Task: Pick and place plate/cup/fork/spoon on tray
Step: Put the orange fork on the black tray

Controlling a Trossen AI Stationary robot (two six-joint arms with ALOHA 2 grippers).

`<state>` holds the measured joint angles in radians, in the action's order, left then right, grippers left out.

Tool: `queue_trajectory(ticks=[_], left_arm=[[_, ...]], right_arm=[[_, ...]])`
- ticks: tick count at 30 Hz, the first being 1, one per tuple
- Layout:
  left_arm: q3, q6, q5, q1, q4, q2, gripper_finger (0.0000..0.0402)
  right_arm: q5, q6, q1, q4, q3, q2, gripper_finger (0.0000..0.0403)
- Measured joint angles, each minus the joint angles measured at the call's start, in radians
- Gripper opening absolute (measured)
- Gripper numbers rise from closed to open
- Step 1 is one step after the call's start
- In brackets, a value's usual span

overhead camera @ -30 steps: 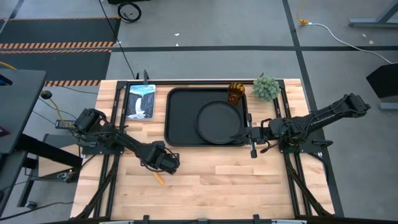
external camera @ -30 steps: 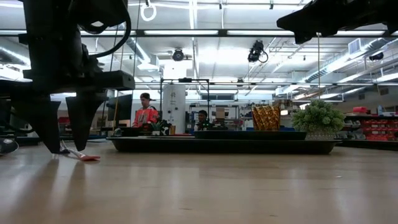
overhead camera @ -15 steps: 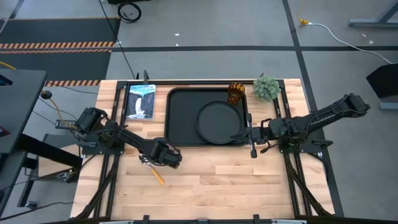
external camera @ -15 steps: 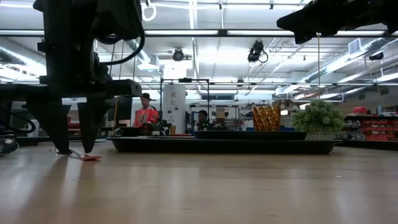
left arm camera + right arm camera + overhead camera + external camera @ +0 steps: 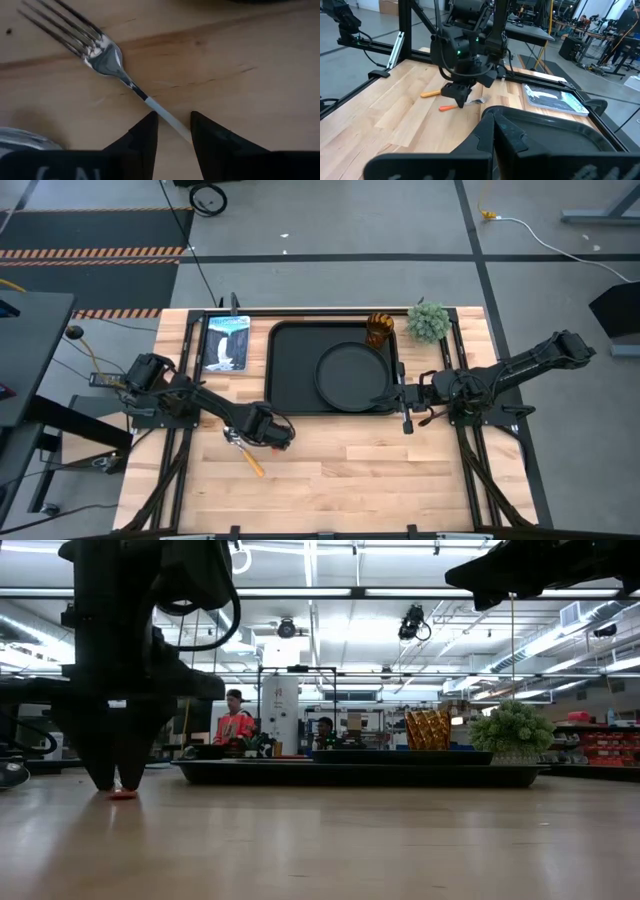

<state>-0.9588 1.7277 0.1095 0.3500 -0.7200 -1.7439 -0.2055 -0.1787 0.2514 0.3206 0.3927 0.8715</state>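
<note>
The fork lies flat on the wooden table, left of the tray and nearer the front edge, tines toward the tray. My left gripper stands over it, pointing down, part open around its handle. The spoon lies beside it: its bowl and orange handle show. The round black plate lies in the black tray. The amber cup stands in the tray's far right corner. My right gripper waits, shut and empty, at the tray's right rim. My left gripper has the fork's handle just behind the neck between its two fingers. The fingers come from above, pointing down. The handle runs slantwise through the narrow gap. The fork lies flat on the table, its orange end showing below the fingers.
A green plant stands off the tray's far right corner. A picture book lies at the far left beside the tray. Bare wood stretches along the near half of the table. People show in the room beyond.
My left gripper's fingers have drawn slightly together around the fork's handle, staying low over the table. The fork stays on the table.
</note>
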Motion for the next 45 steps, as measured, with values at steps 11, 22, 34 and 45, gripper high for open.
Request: queue_trajectory(ticks=[11, 22, 34, 45], left_arm=[[0.001, -0.410, -0.029, 0.052, 0.004, -0.001, 0.0103], [0.005, -0.045, -0.037, 0.033, 0.006, 0.014, 0.0103], [0.005, 0.170, -0.025, 0.011, 0.010, 0.014, 0.0102], [0.004, 0.148, -0.015, 0.014, 0.009, 0.014, 0.0036]], right_arm=[[0.000, 0.000, 0.000, 0.000, 0.000, 0.000, 0.0009], [0.000, 0.000, 0.000, 0.000, 0.000, 0.000, 0.0009], [0.000, 0.000, 0.000, 0.000, 0.000, 0.000, 0.0009], [0.000, 0.000, 0.000, 0.000, 0.000, 0.000, 0.0009]])
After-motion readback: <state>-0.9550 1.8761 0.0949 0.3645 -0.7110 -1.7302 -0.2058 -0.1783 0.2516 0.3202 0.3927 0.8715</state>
